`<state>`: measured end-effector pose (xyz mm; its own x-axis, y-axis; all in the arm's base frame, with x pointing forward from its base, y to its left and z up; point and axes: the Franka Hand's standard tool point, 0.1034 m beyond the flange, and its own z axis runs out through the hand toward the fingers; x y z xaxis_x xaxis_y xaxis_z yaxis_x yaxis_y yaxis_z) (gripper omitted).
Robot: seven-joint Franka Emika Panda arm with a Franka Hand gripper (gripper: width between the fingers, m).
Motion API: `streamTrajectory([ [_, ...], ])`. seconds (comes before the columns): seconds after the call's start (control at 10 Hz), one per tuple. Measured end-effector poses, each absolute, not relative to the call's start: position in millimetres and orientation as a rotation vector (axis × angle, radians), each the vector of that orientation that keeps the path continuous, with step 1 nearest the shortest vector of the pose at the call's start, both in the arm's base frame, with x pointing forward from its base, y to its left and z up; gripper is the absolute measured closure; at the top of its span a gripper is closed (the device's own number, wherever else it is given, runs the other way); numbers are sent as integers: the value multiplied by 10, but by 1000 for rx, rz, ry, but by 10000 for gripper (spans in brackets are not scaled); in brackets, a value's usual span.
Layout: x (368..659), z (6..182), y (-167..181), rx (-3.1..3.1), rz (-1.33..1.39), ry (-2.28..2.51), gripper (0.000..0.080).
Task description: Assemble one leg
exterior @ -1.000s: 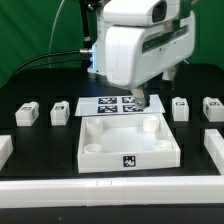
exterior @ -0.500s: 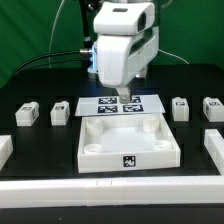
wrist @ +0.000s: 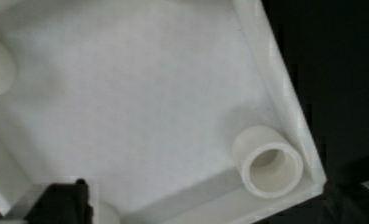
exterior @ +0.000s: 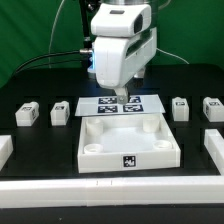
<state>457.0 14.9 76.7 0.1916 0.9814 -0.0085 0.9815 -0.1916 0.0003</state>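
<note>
**Gripper.** The gripper (exterior: 122, 97) hangs at upper centre of the exterior view, over the rear wall of the tray (exterior: 128, 148) where it meets the marker board (exterior: 105, 103). It holds nothing that can be seen. Its jaws are apart. The exterior view is too coarse to tell this, but the wrist view shows two dark fingertips (wrist: 65, 203), wide apart, along with the tray floor and a corner socket (wrist: 270, 168).

**Legs.** Four lie loose on the tabletop (exterior: 45, 140), none touched.
- Mid-left: outer left leg (exterior: 27, 114) and inner left leg (exterior: 61, 113).
- Mid-right: inner right leg (exterior: 180, 108) and outer right leg (exterior: 213, 107).

They flank the tray, which I judge to be staging for pick-up. All sockets in view are unfilled, so I judge assembly not begun.

**Markings.** Square black-and-white tags sit on each leg, on the marker board and on the tray front, where there is one tag (exterior: 128, 160). No brand or legible writing is visible.
</note>
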Motion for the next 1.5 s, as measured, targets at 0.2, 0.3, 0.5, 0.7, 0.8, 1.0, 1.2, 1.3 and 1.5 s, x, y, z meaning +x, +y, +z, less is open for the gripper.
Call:
streamTrajectory([
  [0.2, 4336, 614, 158, 2378, -36, 2071, 150],
  [0.3, 4277, 553, 154, 2320, -41, 2146, 150],
  [0.5, 4210, 484, 170, 2273, -59, 2208, 150],
  [0.7, 4213, 444, 174, 2273, -71, 2220, 150],
  [0.8, 4244, 420, 178, 2276, -72, 2220, 150],
  [1.0, 4253, 321, 170, 2290, -84, 2223, 150],
  [1.2, 4242, 233, 179, 2306, -99, 2223, 150],
  [1.3, 4235, 223, 180, 2308, -101, 2224, 150],
  [1.5, 4220, 207, 180, 2310, -107, 2226, 150],
])
